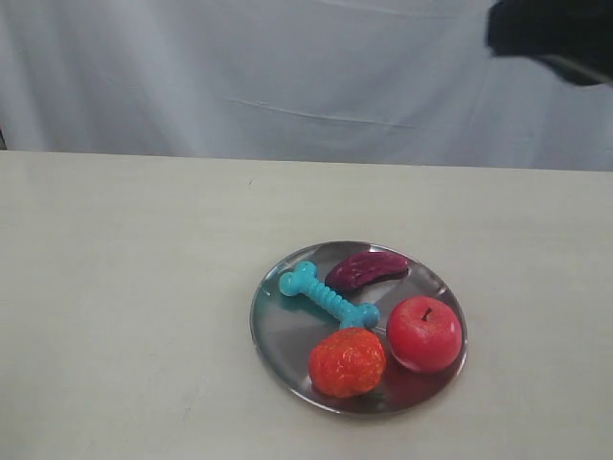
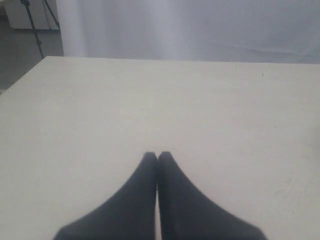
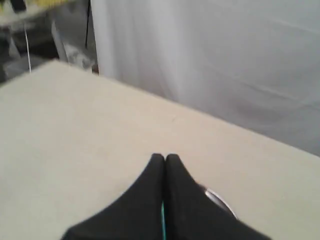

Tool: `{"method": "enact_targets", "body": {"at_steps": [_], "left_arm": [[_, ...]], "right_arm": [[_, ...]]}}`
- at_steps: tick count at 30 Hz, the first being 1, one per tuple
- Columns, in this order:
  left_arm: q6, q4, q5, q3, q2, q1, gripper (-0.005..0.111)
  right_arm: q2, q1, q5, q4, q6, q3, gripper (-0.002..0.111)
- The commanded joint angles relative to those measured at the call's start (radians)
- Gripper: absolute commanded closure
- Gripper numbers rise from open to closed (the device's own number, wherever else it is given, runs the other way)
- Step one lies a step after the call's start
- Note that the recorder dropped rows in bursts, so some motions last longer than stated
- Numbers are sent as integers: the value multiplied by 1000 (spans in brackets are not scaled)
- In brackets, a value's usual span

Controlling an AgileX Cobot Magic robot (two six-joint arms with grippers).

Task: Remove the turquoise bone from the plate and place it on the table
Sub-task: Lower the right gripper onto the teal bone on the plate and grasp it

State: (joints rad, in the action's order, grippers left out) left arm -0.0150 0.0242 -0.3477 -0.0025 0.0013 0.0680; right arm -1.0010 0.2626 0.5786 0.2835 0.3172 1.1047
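Note:
The turquoise bone (image 1: 329,299) lies slantwise on the silver plate (image 1: 278,331), near the plate's far-left part, between the other toys. The plate rests on the cream table (image 1: 124,287). My right arm (image 1: 551,38) shows only as a dark shape high at the upper right, well above the plate and nearer the camera. In the right wrist view the right gripper (image 3: 165,156) is shut and empty; a thin turquoise sliver (image 3: 162,220) shows through the slit, with the plate rim (image 3: 217,198) beside the fingers. The left gripper (image 2: 157,154) is shut over bare table.
On the plate also sit a dark purple eggplant-like toy (image 1: 367,268), a red apple (image 1: 424,333) and an orange-red fruit (image 1: 347,361). A white curtain (image 1: 287,77) hangs behind the table's far edge. A tripod (image 2: 32,25) stands beyond the table corner.

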Motion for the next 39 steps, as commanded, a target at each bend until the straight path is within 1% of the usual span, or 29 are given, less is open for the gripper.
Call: {"method": "enact_targets", "body": {"at_steps": [1, 7, 15, 16, 18, 22, 24, 25, 28, 32, 39], "left_arm": [[4, 1, 5, 3, -1, -8, 107], [4, 1, 5, 3, -1, -8, 107], [4, 1, 5, 3, -1, -8, 107], [4, 1, 5, 3, -1, -8, 107], [4, 1, 5, 3, -1, -8, 107], [4, 1, 5, 3, -1, -8, 107], [4, 1, 5, 3, -1, -8, 107], [4, 1, 5, 3, -1, -8, 107], [4, 1, 5, 3, -1, -8, 107], [4, 1, 5, 3, -1, -8, 107], [4, 1, 5, 3, -1, -8, 107]], "right_arm": [[-206, 43, 247, -22, -178, 177, 109], [-439, 28, 301, -39, -227, 305, 109], [-726, 28, 320, -77, -290, 373, 108], [-758, 24, 318, -99, -317, 373, 106], [-814, 13, 310, -143, -355, 373, 93], [-911, -23, 287, -166, -374, 373, 58], [-942, -41, 270, -193, -394, 373, 47], [-958, -54, 262, -219, -419, 373, 45], [-997, -74, 233, -283, -480, 373, 46], [-1046, -83, 185, -283, -501, 373, 49], [-1116, -83, 105, -283, -523, 373, 49]]}}
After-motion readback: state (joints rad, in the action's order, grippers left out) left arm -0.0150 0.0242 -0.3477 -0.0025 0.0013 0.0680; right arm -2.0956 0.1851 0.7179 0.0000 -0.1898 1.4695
